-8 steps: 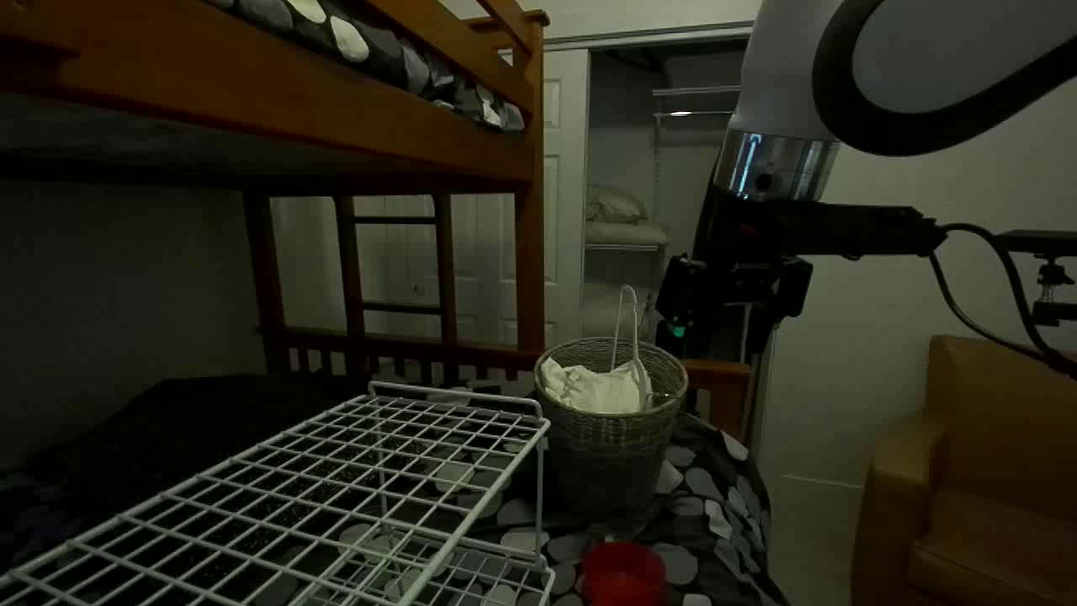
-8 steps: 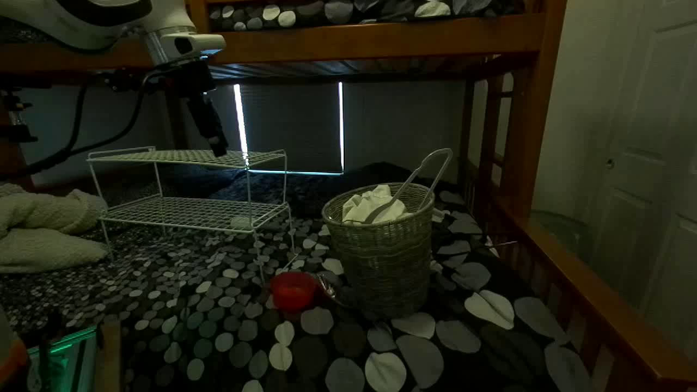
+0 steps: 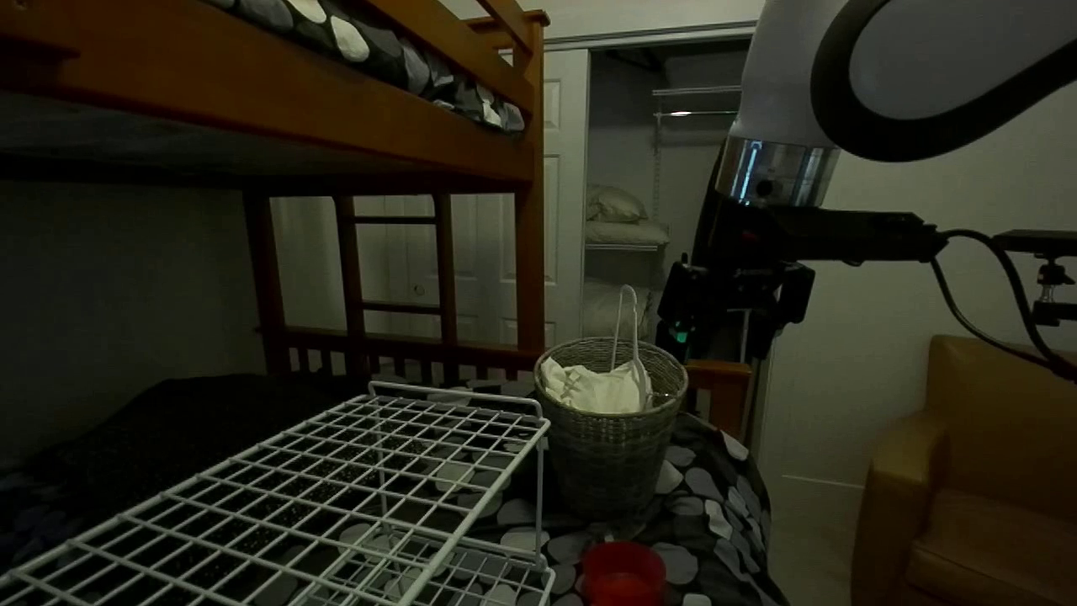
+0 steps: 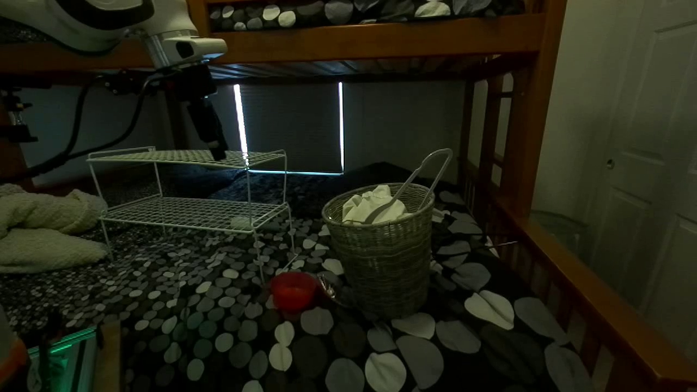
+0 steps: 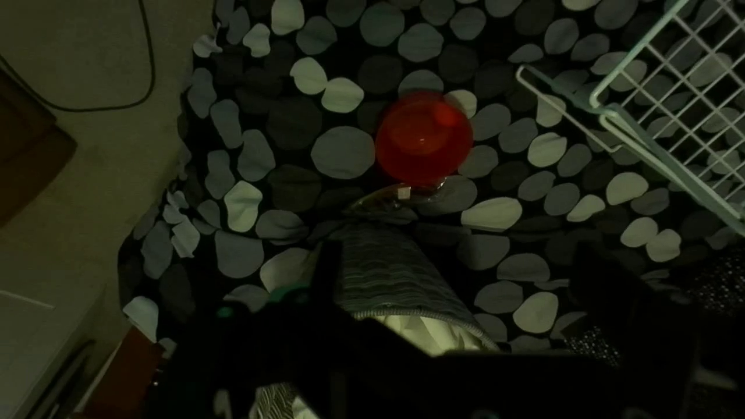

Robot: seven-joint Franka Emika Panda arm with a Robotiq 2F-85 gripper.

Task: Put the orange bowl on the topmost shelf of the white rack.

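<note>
Gaping wide, the pincer (image 5: pixel 458 252) hangs well apart from the orange bowl (image 5: pixel 424 141)

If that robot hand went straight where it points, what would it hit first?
Probably the red-orange bowl below, or the spotted bed cover around it; depth is hard to judge.

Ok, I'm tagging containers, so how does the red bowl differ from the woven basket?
The bowl is plain red; the basket, woven grey-green. The bowl is low and small; the basket, tall and much larger. The basket holds white cloth; the bowl shows none. Both rest on dotted bedding.
</note>
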